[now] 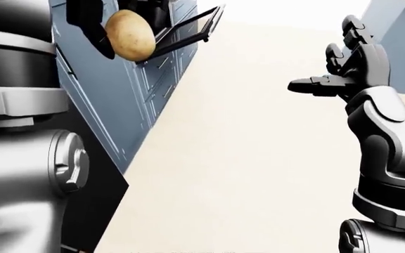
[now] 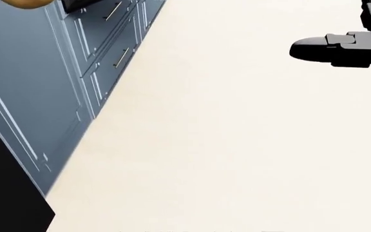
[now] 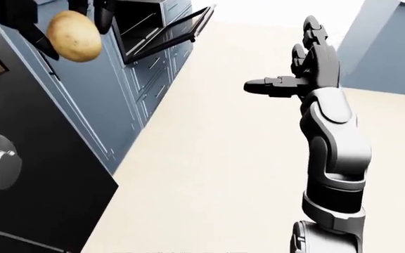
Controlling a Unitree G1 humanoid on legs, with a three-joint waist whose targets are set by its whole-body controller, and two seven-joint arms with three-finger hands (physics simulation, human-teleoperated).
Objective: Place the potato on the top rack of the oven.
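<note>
My left hand [image 3: 55, 23] is raised at the top left of the eye views, its dark fingers shut round a tan potato [image 3: 74, 36]. Just right of it the oven [image 3: 146, 23] stands open in the blue cabinet run, its door [image 3: 181, 32] hanging down and a wire rack showing inside. The potato [image 1: 129, 35] sits in front of the oven opening, still outside it. My right hand [image 3: 294, 68] is held out at mid right, fingers spread and empty. In the head view only a sliver of the potato [image 2: 24, 4] shows at the top left.
Blue cabinets with drawers [image 2: 108, 53] run along the left. A dark tall unit [image 3: 41, 195] fills the lower left. Cream floor [image 2: 237, 145] spreads right of the cabinets. A pale surface shows at the top right.
</note>
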